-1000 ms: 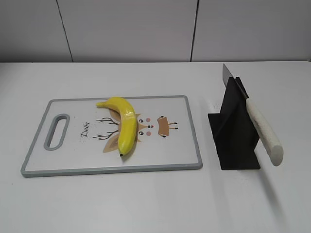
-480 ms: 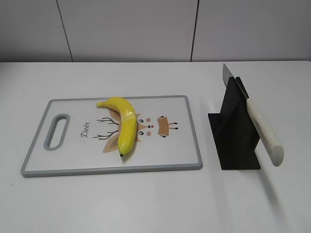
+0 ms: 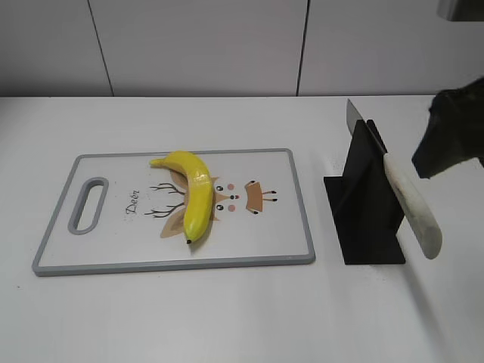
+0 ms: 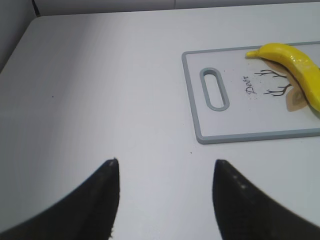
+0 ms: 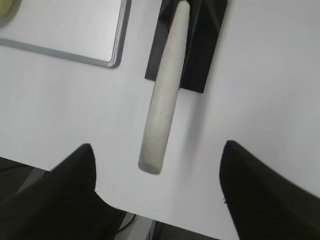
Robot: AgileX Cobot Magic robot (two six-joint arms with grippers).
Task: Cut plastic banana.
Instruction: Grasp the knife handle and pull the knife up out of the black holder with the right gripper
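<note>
Whole plastic banana [image 3: 191,192] lying on a cutting board [image 3: 280,227], knife [image 3: 404,195] parked in a black stand [image 3: 363,203].

Banana curved across the deer print near the board's middle, black tip toward the near edge, stem end toward the far edge; uncut. Board flat on the white desk [image 3: 227,310], grey-rimmed, handle slot at its left end. Knife slanted in the stand to the right of the board, blade up and away, pale handle jutting down toward the camera. Right pincer [image 5: 157,165] spread wide, hovering above the handle's end, touching nothing. Left pincer [image 4: 165,172] also spread wide, empty, over bare desk left of the board and well apart from the banana.
</note>
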